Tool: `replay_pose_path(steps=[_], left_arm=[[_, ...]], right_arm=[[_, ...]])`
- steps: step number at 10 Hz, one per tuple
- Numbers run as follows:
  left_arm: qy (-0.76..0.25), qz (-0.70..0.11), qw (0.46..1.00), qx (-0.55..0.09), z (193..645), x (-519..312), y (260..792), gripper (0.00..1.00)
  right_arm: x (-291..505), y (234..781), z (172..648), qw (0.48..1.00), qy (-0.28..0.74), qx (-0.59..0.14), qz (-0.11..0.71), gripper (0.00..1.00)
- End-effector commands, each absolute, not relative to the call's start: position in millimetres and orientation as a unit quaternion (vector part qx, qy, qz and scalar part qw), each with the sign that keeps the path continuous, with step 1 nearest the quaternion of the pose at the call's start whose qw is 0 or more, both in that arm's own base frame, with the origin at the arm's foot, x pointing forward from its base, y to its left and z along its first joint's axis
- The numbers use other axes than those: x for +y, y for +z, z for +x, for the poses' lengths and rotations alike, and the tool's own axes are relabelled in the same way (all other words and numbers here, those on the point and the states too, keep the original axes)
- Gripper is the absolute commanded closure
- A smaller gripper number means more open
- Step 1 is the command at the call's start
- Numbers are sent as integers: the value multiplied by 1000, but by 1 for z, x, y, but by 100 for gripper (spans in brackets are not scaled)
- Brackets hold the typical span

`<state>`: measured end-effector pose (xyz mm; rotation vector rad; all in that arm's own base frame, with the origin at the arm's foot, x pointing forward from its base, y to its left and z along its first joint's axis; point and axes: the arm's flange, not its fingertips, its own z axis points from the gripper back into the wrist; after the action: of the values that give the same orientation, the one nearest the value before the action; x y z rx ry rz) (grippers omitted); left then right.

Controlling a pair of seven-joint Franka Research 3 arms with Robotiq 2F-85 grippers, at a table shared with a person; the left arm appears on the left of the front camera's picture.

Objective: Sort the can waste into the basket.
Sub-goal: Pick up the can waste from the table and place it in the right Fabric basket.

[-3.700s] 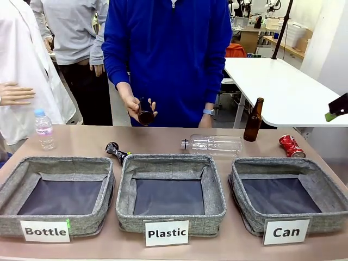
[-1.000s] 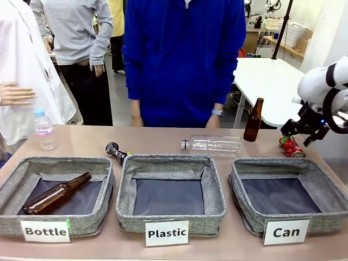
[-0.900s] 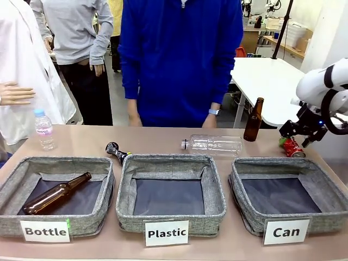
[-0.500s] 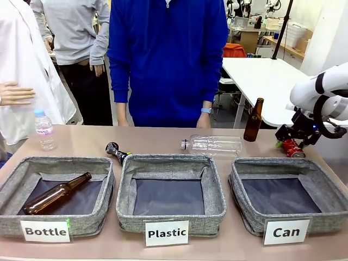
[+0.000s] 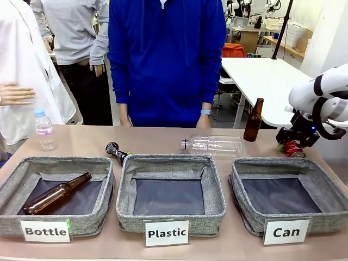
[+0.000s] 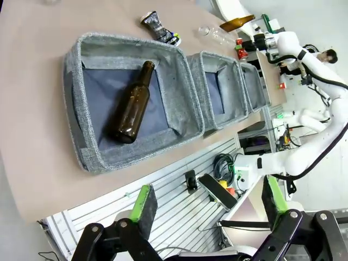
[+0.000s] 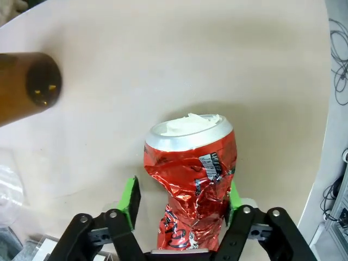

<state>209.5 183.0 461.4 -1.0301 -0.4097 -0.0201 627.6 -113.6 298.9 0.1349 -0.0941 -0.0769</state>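
Left claw (image 6: 207, 198) hangs off the near left edge of the table (image 5: 163, 138), jaws apart, nothing between them, well away from the job. The grey basket labelled "Can" (image 5: 246, 216) sits at the near right corner. It looks empty, dark lining showing. Just past its far right corner, on bare table, lies the red can (image 7: 190, 179). The right claw (image 7: 181, 198) is down over it and closing across the crushed lower half. One green pad is at the can's side, and the other still stands clear of it. The can's long axis runs straight away from the wrist, in line with the fingers, silver rim end pointing off. So the grip will be across the narrow width, a fair hold. The right arm is plainly the nearer one. Judgement: the drop point lies back toward the near edge, so the coming move is a lift and a short carry over the basket's far wall. Crumpled metal may shift in the pads. To the left of the can, a brown bottle (image 5: 253, 119) stands upright, near but apart, and a sideways swing could clip it. A dark crushed can (image 5: 115, 150) lies off the far left corner of the "Plastic" basket, closer to the left arm.
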Motion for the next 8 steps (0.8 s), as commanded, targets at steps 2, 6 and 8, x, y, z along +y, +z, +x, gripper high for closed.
replay_pose_path(steps=[2, 6, 8], left_arm=[[-2, -495, 846, -200, 212, 181, 462, 0], [-2, -495, 846, -200, 212, 181, 462, 0], [-2, -495, 846, -200, 212, 181, 462, 0]], right_arm=[[-111, 300, 633, 996, -48, -39, 59, 100], [-110, 304, 633, 996, -47, -44, 56, 100], [-110, 306, 632, 996, -46, -48, 57, 100]])
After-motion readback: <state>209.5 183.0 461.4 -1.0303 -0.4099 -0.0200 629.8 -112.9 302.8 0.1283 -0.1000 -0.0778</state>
